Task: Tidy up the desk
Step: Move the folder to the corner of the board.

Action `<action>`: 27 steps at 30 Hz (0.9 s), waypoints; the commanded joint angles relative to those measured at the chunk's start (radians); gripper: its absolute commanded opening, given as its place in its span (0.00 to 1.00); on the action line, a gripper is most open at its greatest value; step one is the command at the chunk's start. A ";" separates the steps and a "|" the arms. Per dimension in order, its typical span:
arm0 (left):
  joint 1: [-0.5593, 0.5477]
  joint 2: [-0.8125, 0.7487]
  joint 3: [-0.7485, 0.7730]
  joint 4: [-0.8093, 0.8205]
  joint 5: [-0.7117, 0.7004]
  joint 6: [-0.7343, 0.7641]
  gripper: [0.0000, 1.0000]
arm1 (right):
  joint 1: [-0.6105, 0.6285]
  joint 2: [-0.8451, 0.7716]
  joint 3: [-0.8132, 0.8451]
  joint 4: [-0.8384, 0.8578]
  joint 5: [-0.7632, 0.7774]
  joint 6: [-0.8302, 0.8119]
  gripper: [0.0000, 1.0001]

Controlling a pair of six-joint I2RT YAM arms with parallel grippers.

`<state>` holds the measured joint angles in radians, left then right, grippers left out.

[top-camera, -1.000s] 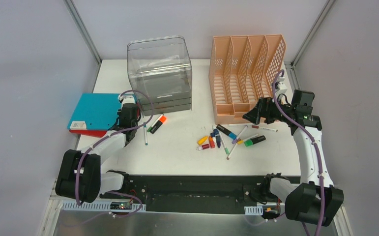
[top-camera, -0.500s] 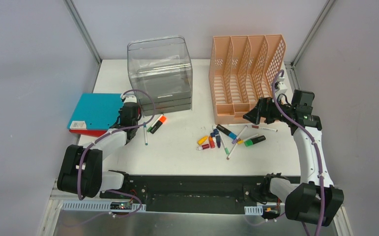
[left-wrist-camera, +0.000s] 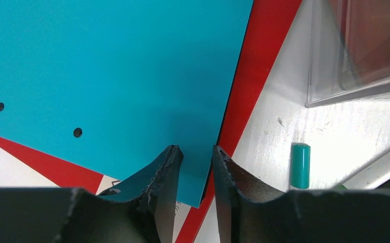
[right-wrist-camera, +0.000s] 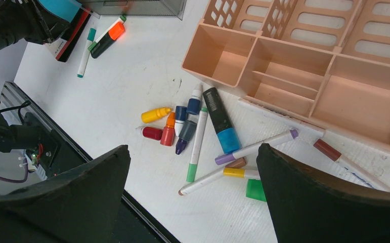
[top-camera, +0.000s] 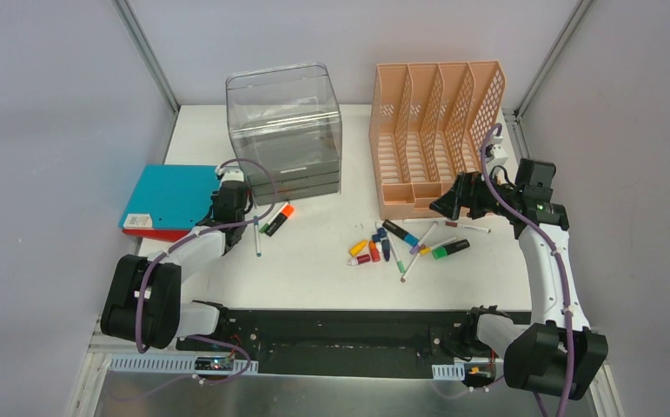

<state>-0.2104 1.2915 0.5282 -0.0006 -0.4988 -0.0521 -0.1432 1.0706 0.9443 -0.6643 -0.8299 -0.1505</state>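
Desk [top-camera: 314,278] = big white top filling the middle of the overhead view, grey walls to the left, back & right, both arm bases at its near edge.

L gripper [left-wrist-camera: 195,151] is at the desk's left side, down at the near right corner of a teal folder [top-camera: 170,195]. That folder lies on top of a red folder [top-camera: 159,234], w/ a white label [top-camera: 137,221] at the near left corner of the stack. In the wrist view the fingers stand close together w/ only a narrow gap btwn them, and the teal corner shows in that gap. One finger overlaps the teal cover, the other sits over the red strip beside it. Can't tell if the corner is really pinched or the tips just rest there.

R gripper [right-wrist-camera: 192,148] has its jaws spread wide, nothing btwn them. It hovers above the desk just in front of the peach file rack [top-camera: 435,130], over a loose pile of markers [top-camera: 401,243].

In the pile:
- black marker w/ blue cap [right-wrist-camera: 220,121]
- white pen w/ green tip [right-wrist-camera: 197,147]
- pen w/ purple tip [right-wrist-camera: 258,147], lying crosswise
- short yellow marker [right-wrist-camera: 156,114] and short red marker [right-wrist-camera: 151,132], on the left edge of the pile

A pen w/ dark red cap [right-wrist-camera: 334,154] lies near the rack's base, a bit apart from the rest.

Clear drawer box [top-camera: 283,130] stands at the back, btwn the folders & the rack. Just in front of it lie a black highlighter w/ orange cap [top-camera: 277,219] and a thin teal-capped pen [top-camera: 256,239], both close to the L gripper on its right.
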 commanded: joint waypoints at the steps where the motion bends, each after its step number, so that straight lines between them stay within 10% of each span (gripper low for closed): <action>1: -0.013 0.035 0.037 -0.018 -0.033 0.023 0.29 | 0.005 -0.009 0.039 0.017 -0.007 -0.018 1.00; 27: -0.126 0.164 0.120 -0.090 -0.253 0.082 0.29 | 0.005 -0.022 0.037 0.017 -0.023 -0.016 1.00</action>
<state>-0.3283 1.4399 0.6159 -0.0669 -0.7105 0.0151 -0.1432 1.0706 0.9443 -0.6643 -0.8322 -0.1516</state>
